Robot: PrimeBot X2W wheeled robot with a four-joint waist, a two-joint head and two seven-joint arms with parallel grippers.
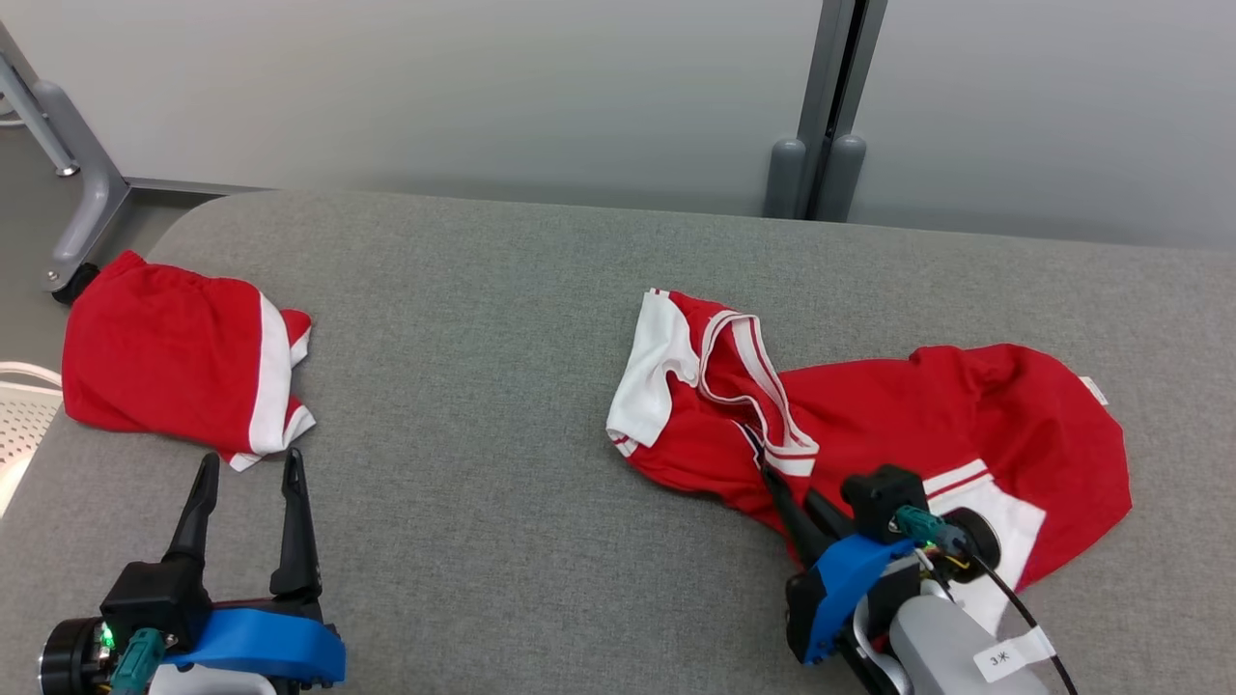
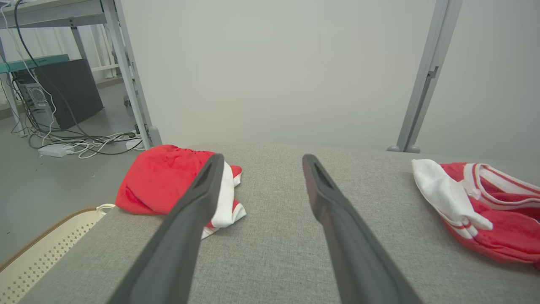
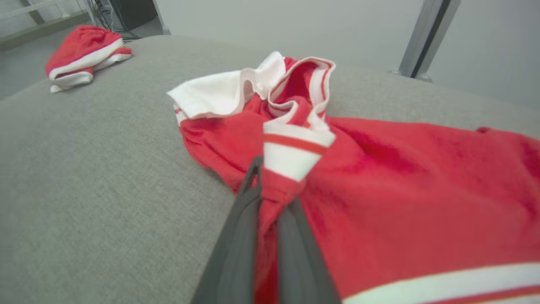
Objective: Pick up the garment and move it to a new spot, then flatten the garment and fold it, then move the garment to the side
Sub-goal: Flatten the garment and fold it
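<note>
Two grippers work at the near edge of a grey fabric-covered table (image 1: 483,386). Item one: left gripper (image 1: 250,459), at the lower left of the head view. Its wrist sits low over the table's near edge, and both dark fingers point away from the robot, spread wide with nothing between them. Item two: right gripper (image 1: 766,470), at the lower right. Its pale forearm slants up and leftward from the bottom edge, and the fingers lie low, angled toward the far left. They are pressed together on a bunched fold of the red jersey (image 1: 966,415). In the right wrist view, red cloth and a white band with a red stripe stand pinched up between the fingers (image 3: 236,253). Item three: the red jersey itself, crumpled on the surface right of the table's middle. One white sleeve and the striped collar are at its left end, the red body spreads rightward, and a second white sleeve lies beside the right wrist. Item four: red shorts (image 1: 164,357) with a white side stripe, folded at the table's left end, well apart from the jersey. Their near corner is just beside the left gripper's fingertips. Item five: pale perforated basket (image 1: 24,415), off the table's left edge. Farthest back: grey partition wall (image 1: 483,87), metal post (image 1: 830,97), and a wheeled frame leg (image 1: 92,193) at the far left.
</note>
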